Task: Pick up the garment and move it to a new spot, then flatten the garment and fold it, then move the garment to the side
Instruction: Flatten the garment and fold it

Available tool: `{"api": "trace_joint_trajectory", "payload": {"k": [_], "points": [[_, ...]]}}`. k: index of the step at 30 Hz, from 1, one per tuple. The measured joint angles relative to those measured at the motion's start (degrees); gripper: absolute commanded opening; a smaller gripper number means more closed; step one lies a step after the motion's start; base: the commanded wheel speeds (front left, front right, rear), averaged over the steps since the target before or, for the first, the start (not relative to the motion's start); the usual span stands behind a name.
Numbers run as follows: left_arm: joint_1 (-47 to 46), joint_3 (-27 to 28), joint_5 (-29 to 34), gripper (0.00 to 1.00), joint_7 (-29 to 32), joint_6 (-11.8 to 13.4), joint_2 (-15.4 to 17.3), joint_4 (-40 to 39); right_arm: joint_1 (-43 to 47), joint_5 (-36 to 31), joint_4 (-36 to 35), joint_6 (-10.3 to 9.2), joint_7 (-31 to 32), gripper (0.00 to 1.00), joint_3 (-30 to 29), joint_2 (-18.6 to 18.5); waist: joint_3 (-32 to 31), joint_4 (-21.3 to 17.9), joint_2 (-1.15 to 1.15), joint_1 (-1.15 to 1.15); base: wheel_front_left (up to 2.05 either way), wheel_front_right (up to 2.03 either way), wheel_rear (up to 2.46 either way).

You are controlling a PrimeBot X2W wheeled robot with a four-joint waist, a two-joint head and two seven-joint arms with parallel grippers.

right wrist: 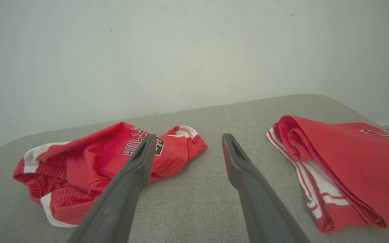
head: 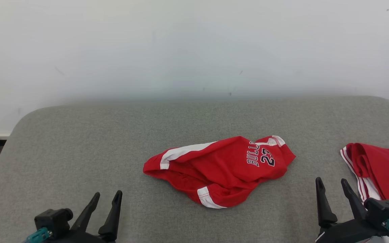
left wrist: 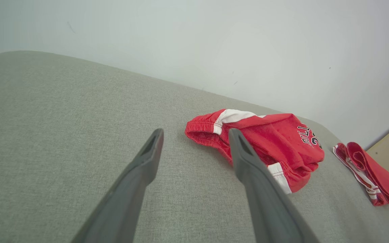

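Crumpled red garment (head: 221, 168), mid-cushion, ungrasped

Matt red cloth shorts (head: 221, 168) on coarse grey woven upholstered surface (head: 79, 152); smooth matt white wall (head: 181, 44) at 12 o'clock.

The left tool (head: 107, 193) and the right tool (head: 331, 180) both point forward, fingers spread apart, holding nothing.
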Motion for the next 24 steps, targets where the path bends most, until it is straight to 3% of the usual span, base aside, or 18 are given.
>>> {"api": "trace_joint_trajectory", "payload": {"k": [4, 8, 16, 19, 24], "points": [[0.9, 0.7, 2.8, 1.00, 0.0, 0.4, 1.5, -3.0, 0.1, 0.0, 0.2, -0.16, -0.3, 1.00, -0.2, 0.1, -0.3, 0.7, 0.00, 0.00, 0.00, 0.00, 0.00], [3.9, 4.9, 3.1, 1.00, 0.0, 0.5, 1.9, -6.1, 0.1, 0.0, 0.3, -0.19, -0.8, 1.00, -0.5, 0.3, -0.4, 0.9, 0.00, 0.00, 0.00, 0.00, 0.00], [8.0, 16.9, 2.7, 1.00, -0.2, 0.5, -5.2, -10.1, 1.3, 0.1, -0.3, -0.66, -1.8, 1.00, -1.9, 0.6, -0.7, 2.2, 0.00, 0.00, 0.00, 0.00, 0.00], [9.2, 17.3, 2.6, 1.00, -0.2, 0.5, -7.3, -11.2, 1.2, 0.1, -0.3, -0.66, -1.8, 1.00, -1.6, 0.8, -0.6, 2.7, 0.00, 0.00, 0.00, 0.00, 0.00], [9.7, 13.3, 4.3, 1.00, -0.2, 0.5, -5.7, -10.5, 0.7, 0.1, -0.2, -0.66, -1.7, 1.00, -0.4, 1.1, -0.2, 2.8, 0.00, 0.00, 0.00, 0.00, 0.00]]}}
